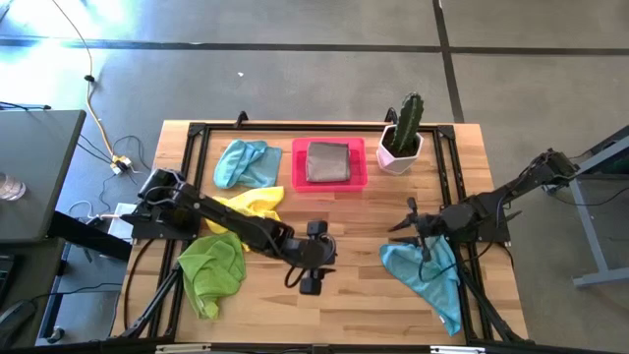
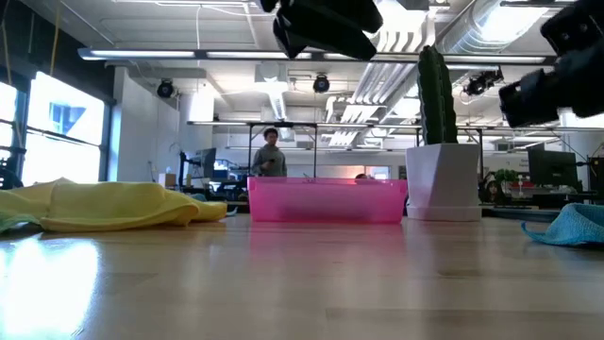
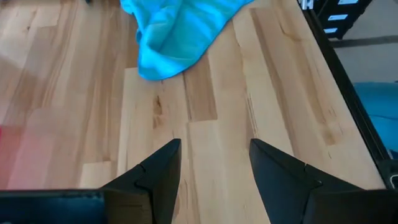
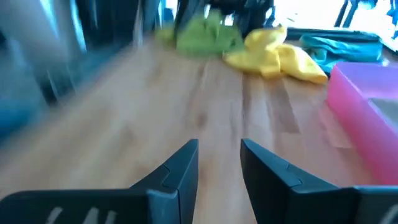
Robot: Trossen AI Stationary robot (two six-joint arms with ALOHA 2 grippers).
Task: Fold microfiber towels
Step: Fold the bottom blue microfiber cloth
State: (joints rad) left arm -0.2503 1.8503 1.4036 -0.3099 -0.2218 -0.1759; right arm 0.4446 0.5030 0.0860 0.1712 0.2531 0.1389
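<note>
From above: my left gripper (image 1: 313, 264) sits over bare wood mid-table, my right gripper (image 1: 418, 228) hangs just above the light blue towel (image 1: 428, 275) at the right front corner. One grey towel (image 1: 328, 161) lies folded in the pink tray (image 1: 298, 167), so I'd say that's one done. Still crumpled: the lime green towel (image 1: 213, 267) front left, the yellow towel (image 1: 251, 205) behind it, and another blue towel (image 1: 245, 162) left of the tray. Cactus pot (image 1: 400, 147) is right of the tray.

Table-level view: yellow heap left, tray centre, nothing in hand.

Left wrist: fingers (image 3: 158, 177) spread, empty, blue cloth ahead.

Right wrist: fingers (image 4: 177, 171) slightly apart, pinching nothing.

So most of the folding is left, I reckon.
</note>
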